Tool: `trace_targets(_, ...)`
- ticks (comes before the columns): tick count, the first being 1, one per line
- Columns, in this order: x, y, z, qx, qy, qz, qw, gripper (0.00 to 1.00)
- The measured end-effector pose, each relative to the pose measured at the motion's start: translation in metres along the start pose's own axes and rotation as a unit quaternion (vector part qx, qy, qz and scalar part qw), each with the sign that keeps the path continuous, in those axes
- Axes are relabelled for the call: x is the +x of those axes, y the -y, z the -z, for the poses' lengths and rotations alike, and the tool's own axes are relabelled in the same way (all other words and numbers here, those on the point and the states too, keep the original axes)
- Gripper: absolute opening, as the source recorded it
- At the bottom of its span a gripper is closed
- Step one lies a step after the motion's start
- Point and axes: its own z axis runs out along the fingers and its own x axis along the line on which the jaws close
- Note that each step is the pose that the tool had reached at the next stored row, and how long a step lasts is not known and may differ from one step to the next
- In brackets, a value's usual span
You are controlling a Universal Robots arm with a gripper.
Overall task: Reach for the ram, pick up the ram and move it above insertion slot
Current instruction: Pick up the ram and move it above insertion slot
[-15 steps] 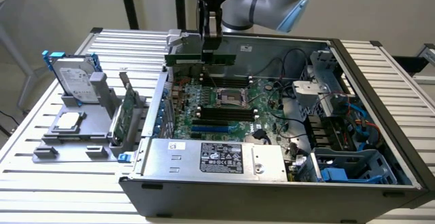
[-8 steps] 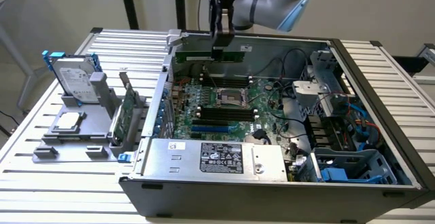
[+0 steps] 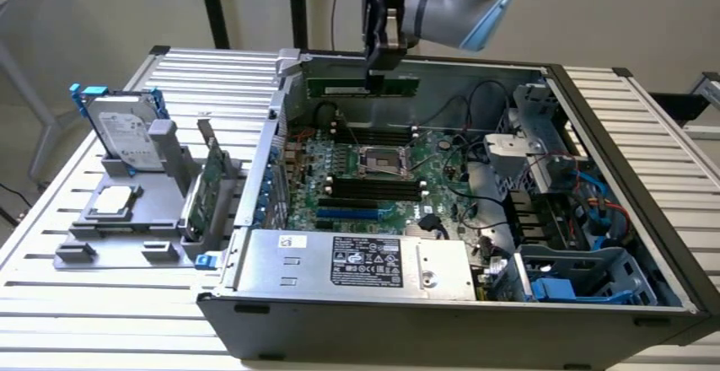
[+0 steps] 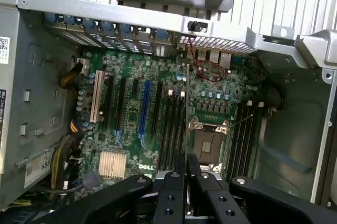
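Over the slatted table [image 3: 101,320], wide open on its side: the case [image 3: 337,320], with the board [image 3: 372,177] laid bare inside and the black slots [image 3: 377,190] running beside the socket. Off to the exterior view's left, a grey tray [image 3: 113,244] with a drive [image 3: 121,131] stood up in it, well apart from the action. Up top now: the ram [image 3: 337,87], clear of everything, hanging level high over the case toward its far wall. Hard to say whether squarely over the slots or short of them. Looks light, thin and stiff, no sag along its length, but fragile: bare chips on the faces, contacts along the lower edge, nothing to be squeezed hard or knocked on the case rim. Best taken by the upper edge near the middle, flat faces between the pads, and that appears to be just how it sits. And the gripper [image 3: 380,61]: closed down to a sliver, clamped on the stick's top edge. From the wrist, fingers [image 4: 171,192] pressed nearly together, with the ram seen edge-on as a thin line [image 4: 188,108] over the board.
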Motion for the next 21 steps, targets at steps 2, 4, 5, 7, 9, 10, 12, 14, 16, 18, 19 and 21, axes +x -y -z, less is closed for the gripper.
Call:
trace_targets(2, -0.003, 0.0044, -0.0001, 0.0, 0.0001, 0.0, 1.0, 0.13)
trace_targets(4, -0.006, 0.0081, -0.0002, 0.0, 0.0, 0.0, 1.0, 0.13)
trace_targets(5, -0.007, 0.0098, -0.0002, 0.0, 0.0, 0.0, 1.0, 0.13)
trace_targets(7, -0.009, 0.0127, -0.0002, 0.0001, 0.0, -0.002, 1.0, 0.13)
trace_targets(9, -0.01, 0.015, -0.0002, 0.0002, -0.0001, -0.005, 1.0, 0.13)
trace_targets(10, -0.011, 0.016, -0.0002, 0.0003, 0.0, -0.006, 1.0, 0.13)
trace_targets(12, -0.012, 0.0177, -0.0002, 0.0005, 0.0, -0.011, 0.9999, 0.13)
trace_targets(14, -0.013, 0.019, -0.0003, 0.0008, 0.0001, -0.016, 0.9999, 0.13)
trace_targets(16, -0.014, 0.0199, -0.0003, 0.0012, 0.0002, -0.023, 0.9997, 0.13)
trace_targets(18, -0.014, 0.0208, -0.0003, 0.0015, 0.0003, -0.03, 0.9995, 0.13)
trace_targets(19, -0.015, 0.0212, -0.0003, 0.0017, 0.0004, -0.034, 0.9994, 0.13)
trace_targets(21, -0.016, 0.0222, -0.0004, 0.002, 0.0004, -0.04, 0.9992, 0.13)
